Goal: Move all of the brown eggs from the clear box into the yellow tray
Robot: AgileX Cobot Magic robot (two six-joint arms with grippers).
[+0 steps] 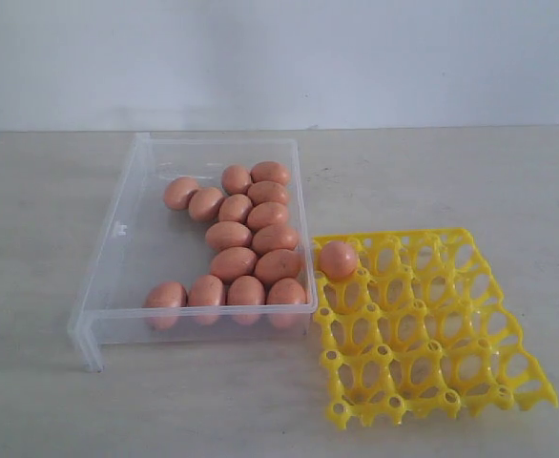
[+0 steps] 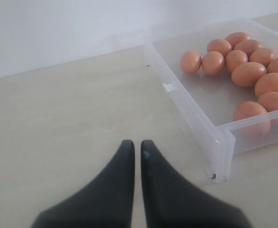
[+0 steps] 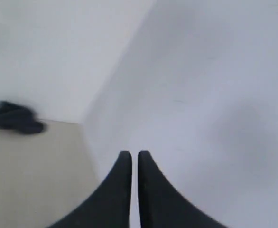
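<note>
The clear box (image 1: 113, 258) lies left of centre on the table and holds several brown eggs (image 1: 253, 239) bunched along its right side. To its right lies the yellow tray (image 1: 442, 353), with one brown egg (image 1: 338, 259) in its far left corner cell. Neither gripper shows in the exterior view. My left gripper (image 2: 134, 145) is shut and holds nothing; it hangs over bare table to the left of the clear box (image 2: 196, 118), whose eggs (image 2: 248, 73) lie beyond the wall. My right gripper (image 3: 131, 155) is shut, holds nothing and faces a white wall.
A white wall (image 1: 279, 57) backs the table. The right wrist view shows a dark blurred object (image 3: 15, 118) on a beige surface near the wall's foot.
</note>
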